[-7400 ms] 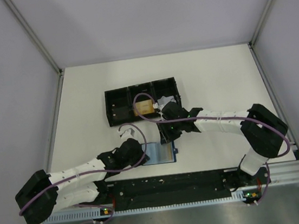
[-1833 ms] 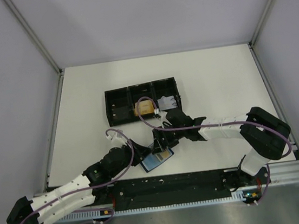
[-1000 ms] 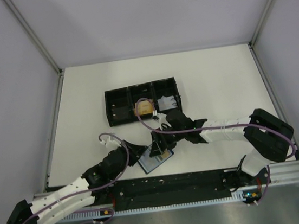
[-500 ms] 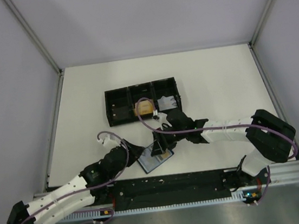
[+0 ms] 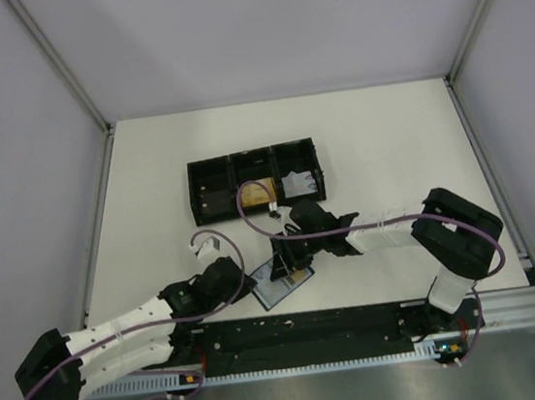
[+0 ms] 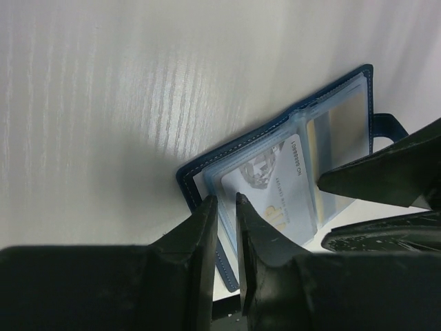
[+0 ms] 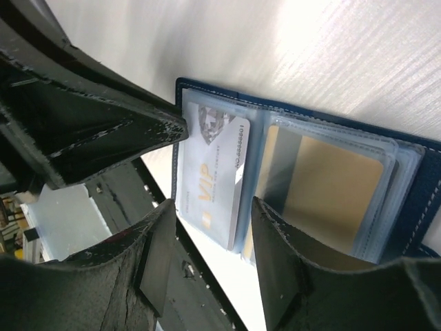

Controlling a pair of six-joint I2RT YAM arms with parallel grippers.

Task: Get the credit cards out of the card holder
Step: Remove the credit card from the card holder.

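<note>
the step in hand is pulling a card out of the opened card holder, which lies flat on the bench at about 6 o'clock, close to the near edge and just below a black tray that sits at its 12 o'clock.

the left hand comes in from the holder's 9 o'clock side. its 2 fingers are almost together with the edge of the holder's cover and clear sleeve between them, so it looks clamped there to pin the holder down.

the right hand reaches in from about 1 o'clock. its fingers stand apart, 1 on each side of the silver card, and they do not look closed on it yet.

my reading is that the next move calls for the right hand to close on the end of that card and draw it straight along the pocket, while the left hand keeps the holder from sliding or lifting with it.

the holder is dark blue with pale stitching at the rim and 2 clear pockets inside. 1 holds the silver card, printed "vip", its end inside the clear sleeve. the other holds a tan card, fully seated behind the plastic.
</note>
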